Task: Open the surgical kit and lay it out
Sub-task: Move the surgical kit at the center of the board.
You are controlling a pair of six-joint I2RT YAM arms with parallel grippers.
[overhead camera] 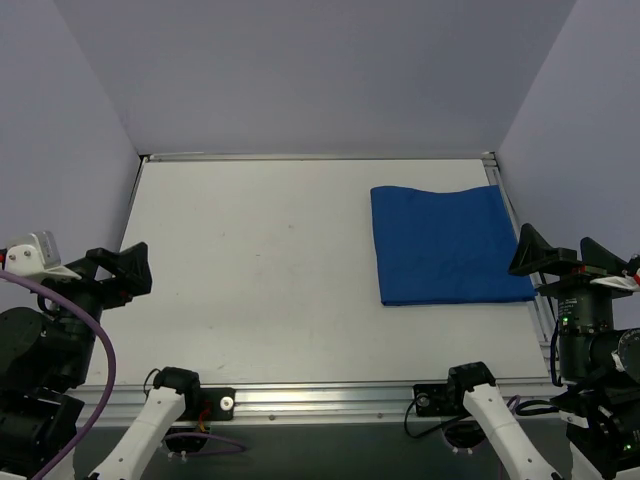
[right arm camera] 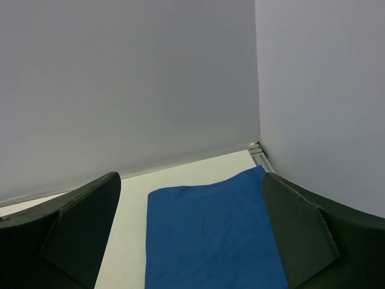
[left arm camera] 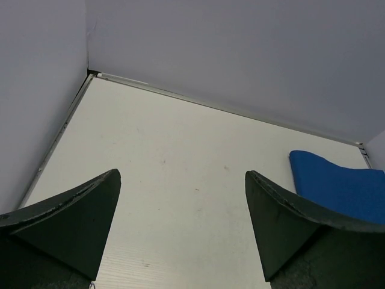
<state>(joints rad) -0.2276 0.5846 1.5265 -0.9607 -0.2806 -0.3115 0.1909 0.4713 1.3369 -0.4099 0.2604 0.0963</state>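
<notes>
The surgical kit (overhead camera: 450, 243) lies folded shut as a flat blue cloth bundle at the right side of the white table; its contents are hidden inside the wrap. In the right wrist view the kit (right arm camera: 207, 235) fills the space ahead between the fingers. It shows as a blue corner (left arm camera: 343, 185) at the far right of the left wrist view. My right gripper (overhead camera: 565, 253) hovers open at the table's right edge, just right of the bundle, holding nothing. My left gripper (overhead camera: 118, 270) stands open at the left edge, far from the kit, with only bare table between its fingers.
Lavender walls enclose the white table (overhead camera: 260, 280) on three sides. An aluminium rail (overhead camera: 320, 400) runs along the near edge, with both arm bases (overhead camera: 185, 390) bolted to it. A metal frame strip borders the back edge (overhead camera: 320, 157).
</notes>
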